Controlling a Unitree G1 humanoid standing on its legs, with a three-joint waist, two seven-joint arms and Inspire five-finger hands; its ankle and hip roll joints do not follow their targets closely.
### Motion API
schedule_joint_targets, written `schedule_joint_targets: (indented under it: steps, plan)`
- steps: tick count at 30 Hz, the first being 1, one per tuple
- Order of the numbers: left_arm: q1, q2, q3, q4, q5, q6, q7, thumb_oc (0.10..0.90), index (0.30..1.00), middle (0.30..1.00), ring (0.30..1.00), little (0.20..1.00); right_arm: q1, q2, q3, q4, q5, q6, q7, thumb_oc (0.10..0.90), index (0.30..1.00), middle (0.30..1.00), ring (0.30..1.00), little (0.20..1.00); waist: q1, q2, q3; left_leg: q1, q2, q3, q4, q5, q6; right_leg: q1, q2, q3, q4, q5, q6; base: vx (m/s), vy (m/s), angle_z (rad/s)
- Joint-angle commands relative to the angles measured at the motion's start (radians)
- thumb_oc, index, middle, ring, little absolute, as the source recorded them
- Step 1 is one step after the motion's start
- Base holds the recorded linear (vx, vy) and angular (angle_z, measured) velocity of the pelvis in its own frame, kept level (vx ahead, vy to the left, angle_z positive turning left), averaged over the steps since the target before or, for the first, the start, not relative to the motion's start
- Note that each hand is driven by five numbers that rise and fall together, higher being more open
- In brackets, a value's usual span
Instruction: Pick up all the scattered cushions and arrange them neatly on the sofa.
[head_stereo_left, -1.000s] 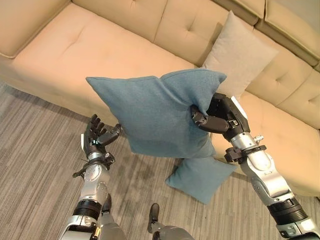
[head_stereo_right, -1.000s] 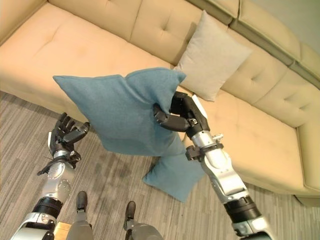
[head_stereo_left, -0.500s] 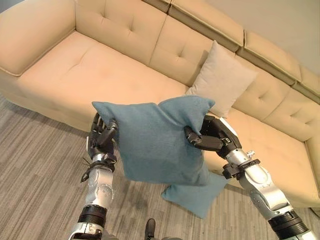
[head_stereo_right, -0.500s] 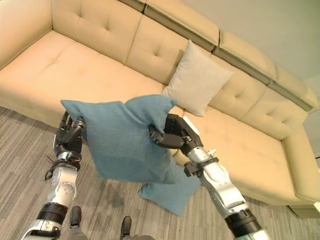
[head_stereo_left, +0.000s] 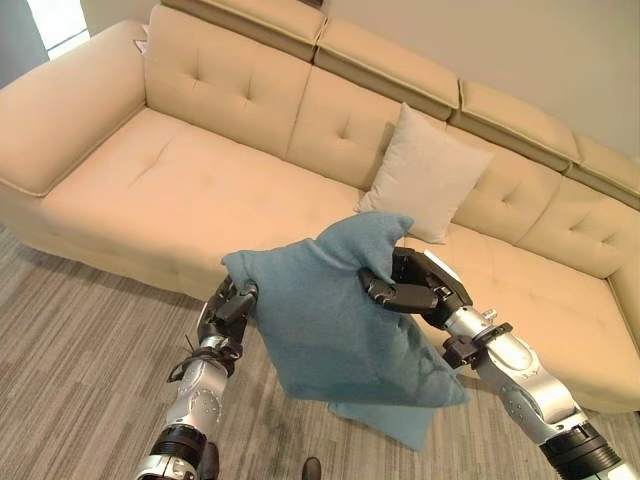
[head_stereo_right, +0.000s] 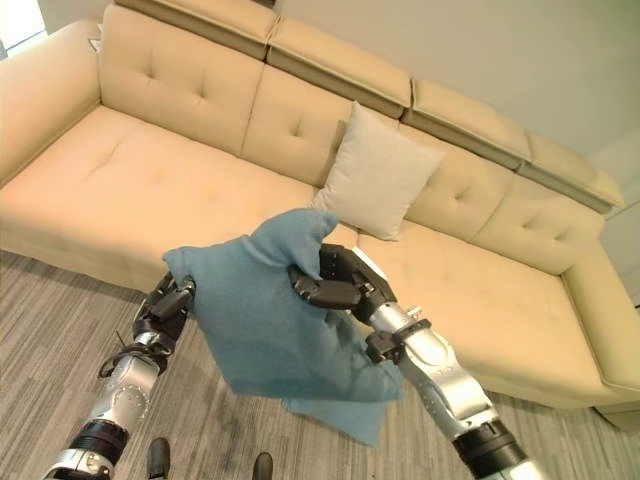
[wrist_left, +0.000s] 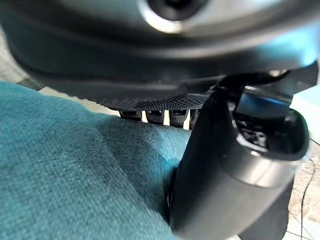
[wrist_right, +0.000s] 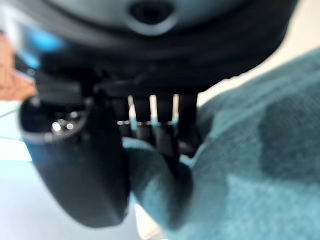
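Grey wood-grain plank flooring (head_stereo_left: 80, 330) runs in front of a long cream tufted sofa (head_stereo_left: 190, 190) with a low armrest at the robot's left end. One pale beige square cushion (head_stereo_left: 425, 172) leans upright against the sofa's backrest, near its middle.

Held up in the air in front of the sofa seat is a teal-blue square fabric cushion (head_stereo_left: 335, 315), gripped by the right hand. The left hand (head_stereo_left: 232, 310) has its fingers and thumb closing on the cushion's left corner; the left wrist view shows the thumb (wrist_left: 235, 170) pressed against the teal cloth. The right hand (head_stereo_left: 405, 290) is clenched round the cushion's upper right corner, bunching the fabric into a peak, and the right wrist view shows cloth pinched between thumb and fingers (wrist_right: 150, 125).

A second teal-blue cushion (head_stereo_left: 395, 425) lies on the floor just below the held one, mostly hidden behind it, close to the sofa's front edge.
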Motion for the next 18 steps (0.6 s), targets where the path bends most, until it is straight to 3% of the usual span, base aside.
schedule_joint_targets:
  steps: [1,8,13,15,17,18]
  plan:
    - [-0.089,-0.094,-0.175,-0.037,-0.021,-0.006,-0.189,0.400,0.300,0.300,0.300,0.300,-0.108,0.065,-0.013,-0.138,0.132,-0.108,0.045,0.400,0.300,0.300,0.300,0.300,0.015,-0.006,-0.158,0.062,0.049,-0.006,0.003,-0.141,-0.031,-0.077,-0.034,-0.011,0.096,-0.024,0.068,0.00,0.000,0.00]
    - [-0.071,-0.134,-0.141,-0.123,-0.095,-0.043,-0.127,0.400,0.300,0.300,0.300,0.300,-0.056,0.112,-0.032,-0.128,0.083,-0.110,0.019,0.400,0.300,0.300,0.300,0.300,0.027,0.022,-0.152,0.075,0.041,-0.007,0.007,-0.145,-0.027,-0.065,-0.042,-0.011,0.100,-0.029,0.065,0.00,0.000,0.00]
    - [-0.015,-0.118,-0.097,-0.222,-0.100,-0.057,-0.122,0.400,0.300,0.300,0.300,0.300,0.013,0.132,-0.085,-0.106,-0.004,-0.108,0.008,0.400,0.300,0.300,0.300,0.300,0.046,0.066,-0.143,0.099,0.033,-0.008,0.017,-0.152,-0.022,-0.036,-0.056,-0.009,0.111,-0.044,0.064,0.00,0.006,0.00]
    - [0.037,-0.107,-0.066,-0.283,-0.108,-0.054,-0.128,0.400,0.300,0.300,0.300,0.300,0.043,0.138,-0.124,-0.095,-0.113,-0.109,-0.006,0.400,0.300,0.300,0.300,0.300,0.055,0.097,-0.134,0.113,0.030,-0.009,0.031,-0.157,-0.017,-0.023,-0.060,-0.004,0.132,-0.062,0.058,0.00,0.000,0.00]
    - [0.056,-0.102,-0.057,-0.303,-0.109,-0.057,-0.129,0.400,0.300,0.300,0.300,0.300,0.056,0.147,-0.135,-0.089,-0.145,-0.106,-0.009,0.400,0.300,0.300,0.300,0.300,0.059,0.107,-0.129,0.119,0.031,-0.011,0.038,-0.159,-0.015,-0.017,-0.062,-0.004,0.143,-0.070,0.055,-0.02,-0.061,0.02]
    - [0.093,-0.088,-0.027,-0.343,-0.108,-0.056,-0.132,0.400,0.300,0.300,0.300,0.300,0.073,0.163,-0.145,-0.062,-0.213,-0.106,-0.020,0.400,0.300,0.300,0.300,0.300,0.063,0.130,-0.119,0.130,0.035,-0.014,0.057,-0.163,-0.014,-0.007,-0.059,0.001,0.165,-0.085,0.047,-0.04,-0.140,0.04]
